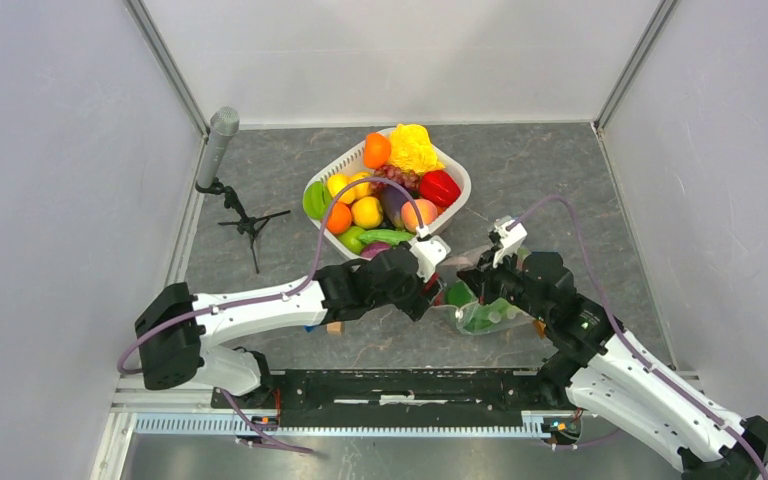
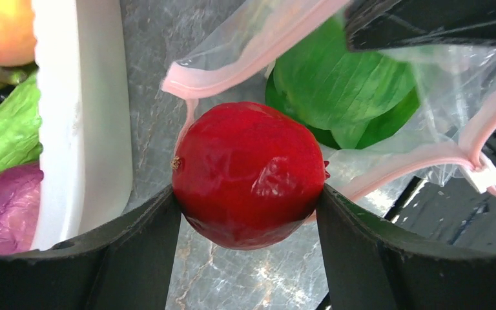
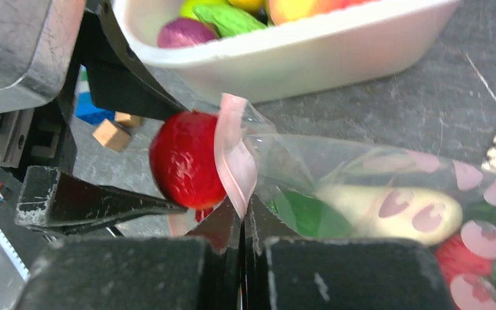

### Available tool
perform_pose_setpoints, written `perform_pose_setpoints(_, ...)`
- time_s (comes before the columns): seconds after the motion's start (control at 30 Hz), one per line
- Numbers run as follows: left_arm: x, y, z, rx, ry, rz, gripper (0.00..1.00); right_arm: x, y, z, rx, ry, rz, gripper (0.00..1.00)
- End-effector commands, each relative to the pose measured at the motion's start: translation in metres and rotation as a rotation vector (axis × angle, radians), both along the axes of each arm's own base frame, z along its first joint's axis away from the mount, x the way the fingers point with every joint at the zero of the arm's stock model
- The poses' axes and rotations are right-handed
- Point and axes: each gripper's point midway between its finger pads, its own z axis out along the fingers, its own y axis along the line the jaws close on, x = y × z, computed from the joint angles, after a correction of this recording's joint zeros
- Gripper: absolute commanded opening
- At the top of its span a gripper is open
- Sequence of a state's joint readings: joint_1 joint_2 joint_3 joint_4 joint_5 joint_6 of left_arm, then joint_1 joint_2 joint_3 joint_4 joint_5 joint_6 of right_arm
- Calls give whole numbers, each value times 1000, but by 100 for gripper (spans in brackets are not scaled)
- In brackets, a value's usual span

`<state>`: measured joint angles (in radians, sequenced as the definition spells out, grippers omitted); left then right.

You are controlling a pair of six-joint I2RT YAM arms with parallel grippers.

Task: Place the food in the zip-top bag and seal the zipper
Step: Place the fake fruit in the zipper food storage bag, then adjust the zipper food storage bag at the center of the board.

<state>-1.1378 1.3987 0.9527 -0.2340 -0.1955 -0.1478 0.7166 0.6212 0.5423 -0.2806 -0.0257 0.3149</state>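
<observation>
Soft, even light fills the scene, casting only faint shadows on the grey worktop (image 1: pixel 560 180). Broad highlights gleam on the red fruit (image 2: pixel 248 174) between the left fingers (image 2: pixel 142 258). The right fingers (image 3: pixel 135 274) loom blurred in the foreground; just beyond them, printed pink spots mottle the zip-top bag (image 3: pixel 368 165).

Robot lab cell. Plain grey walls (image 1: pixel 60 150) close the left, far and right edges of a dark marbled surface (image 1: pixel 560 180). Metal posts (image 1: pixel 165 62) stand at both far corners. Left arm (image 1: pixel 250 308) and right arm (image 1: pixel 645 390) are bolted to a rail (image 1: pixel 360 424) along the near edge. Microphone (image 1: pixel 222 130) near the far-left corner.
</observation>
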Motion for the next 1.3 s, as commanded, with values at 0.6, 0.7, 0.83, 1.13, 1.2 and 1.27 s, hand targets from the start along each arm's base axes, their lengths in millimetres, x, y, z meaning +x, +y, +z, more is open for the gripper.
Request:
perform_pose_setpoints(0.6,-6,-79,105,-465,-30,-171,62,-7,20,103,278,-249,104,1)
perform_pose_setpoints(0.7,-8,-84,115,-482,-35,-199,76,0,13,103,301,-256,36,0)
perform_pose_setpoints(0.83,-8,-79,136,-516,-63,-207,90,13,-2,97,306,-234,-92,0)
perform_pose_setpoints(1.13,-1,-47,172,-562,-110,-194,100,23,-31,127,391,-296,-265,0)
perform_pose_setpoints(1.2,-7,-36,191,-597,-146,-199,100,26,-52,145,378,-340,-359,0)
perform_pose_setpoints(1.27,-10,-23,207,-624,-185,-192,100,27,-75,166,366,-375,-458,0)
